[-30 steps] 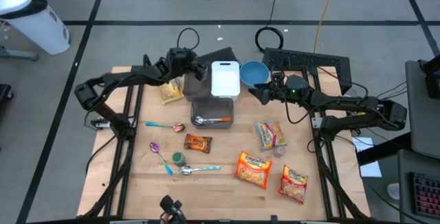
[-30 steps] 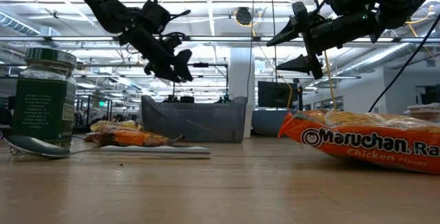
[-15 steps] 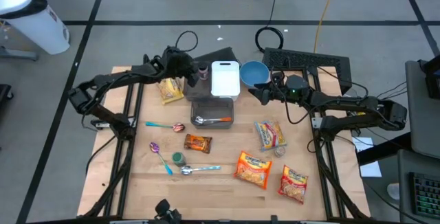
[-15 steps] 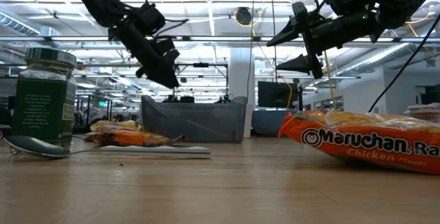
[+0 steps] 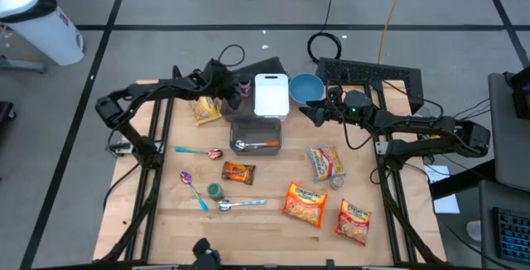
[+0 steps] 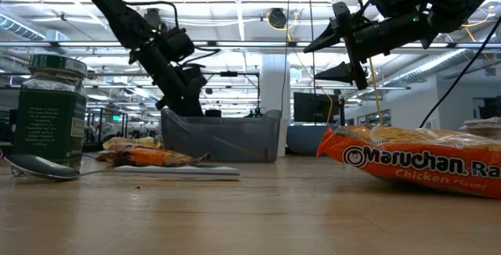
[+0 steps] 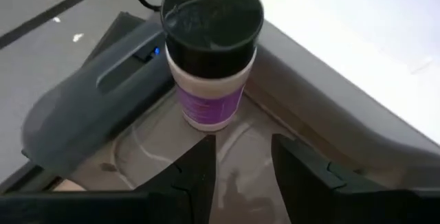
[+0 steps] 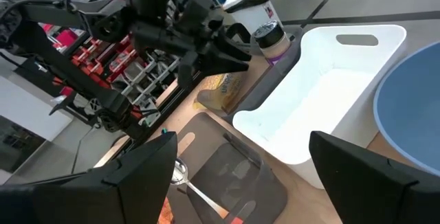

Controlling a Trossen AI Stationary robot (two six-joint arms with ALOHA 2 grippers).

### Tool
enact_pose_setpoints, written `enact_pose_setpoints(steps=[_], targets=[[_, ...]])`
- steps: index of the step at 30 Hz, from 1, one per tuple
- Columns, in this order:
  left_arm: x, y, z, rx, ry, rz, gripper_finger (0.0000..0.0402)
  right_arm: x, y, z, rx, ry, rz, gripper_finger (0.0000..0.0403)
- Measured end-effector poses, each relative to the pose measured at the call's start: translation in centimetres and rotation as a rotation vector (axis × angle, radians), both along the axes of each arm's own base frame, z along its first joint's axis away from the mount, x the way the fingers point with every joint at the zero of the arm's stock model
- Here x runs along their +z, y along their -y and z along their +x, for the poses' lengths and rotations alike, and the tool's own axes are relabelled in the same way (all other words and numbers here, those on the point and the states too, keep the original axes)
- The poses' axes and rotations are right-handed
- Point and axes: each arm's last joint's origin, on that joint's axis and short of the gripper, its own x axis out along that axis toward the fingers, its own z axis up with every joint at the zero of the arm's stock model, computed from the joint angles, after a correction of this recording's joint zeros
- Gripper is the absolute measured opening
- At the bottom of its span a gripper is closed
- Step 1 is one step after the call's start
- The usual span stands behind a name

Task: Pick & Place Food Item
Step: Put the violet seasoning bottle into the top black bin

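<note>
A small jar (image 7: 212, 45) with a black lid and a purple label stands upright on a grey tray, next to the white tray (image 5: 271, 96) at the table's far side. It also shows in the high view as the jar (image 5: 244, 84). My left gripper (image 7: 240, 155) slants down just short of the jar, open, a narrow gap between its fingers and nothing in it. The left gripper (image 5: 234, 94) sits beside the jar in the high view. My right gripper (image 5: 306, 111) hangs wide open above the table near the blue bowl (image 5: 305, 88), holding nothing.
A grey bin (image 5: 255, 133) with a spoon stands mid-table. Ramen packs (image 5: 305, 204) (image 5: 354, 220) (image 5: 325, 162) lie on the right. A snack packet (image 5: 238, 172), a yellow packet (image 5: 206, 108), spoons and a green-lidded jar (image 5: 214, 190) lie on the left.
My left gripper has sunk toward the jar and tipped its fingers further down. Its fingers have come closer together, with a gap still between them. The jar has stayed where it was.
</note>
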Motion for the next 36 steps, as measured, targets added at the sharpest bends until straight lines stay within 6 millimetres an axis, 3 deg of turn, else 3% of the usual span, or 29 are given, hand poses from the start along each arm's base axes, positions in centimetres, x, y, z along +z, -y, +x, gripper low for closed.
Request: enact_pose_setpoints(steps=[7,17,36], targets=[[-1.04,-0.22,0.25,-0.003,-0.017,-0.021,0.0149,-0.01,0.0,0.0,0.0,-0.001,0.001,0.0322],[-0.64,-0.5,0.53,-0.001,0.023,0.022,0.0146,-0.02,0.0,0.0,0.001,-0.002,0.0,0.0322],[-0.74,-0.47,0.44,0.015,0.013,0.011,0.0053,-0.02,0.0,0.0,0.0,-0.002,0.001,0.0322]])
